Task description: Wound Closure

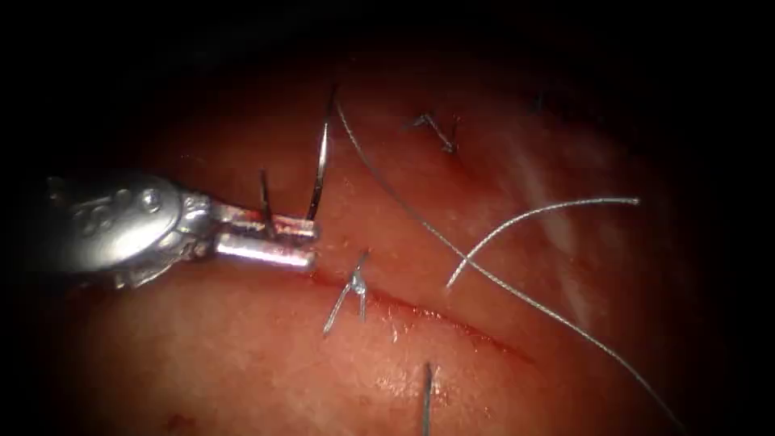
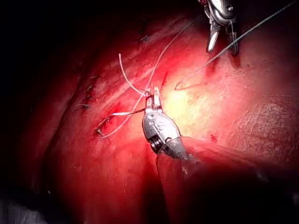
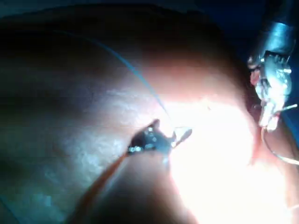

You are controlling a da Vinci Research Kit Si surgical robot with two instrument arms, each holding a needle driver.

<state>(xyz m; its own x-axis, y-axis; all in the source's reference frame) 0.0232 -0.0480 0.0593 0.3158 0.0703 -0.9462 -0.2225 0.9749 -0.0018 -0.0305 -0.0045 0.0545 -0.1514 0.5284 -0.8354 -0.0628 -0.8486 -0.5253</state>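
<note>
The left tool (image 1: 311, 241) pinches the needle (image 1: 321, 165) near one end, fingers pressed together; the curve apparently rises clear of the tissue (image 1: 242, 355), left of the cut (image 1: 452, 319).

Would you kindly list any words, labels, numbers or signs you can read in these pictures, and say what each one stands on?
None can be read.
Left pincer: its silver wrist housing bears faint raised marks, too blurred to read. This pincer holds the needle near one end, clear of the tissue.
Thread and tissue: no text.
</note>
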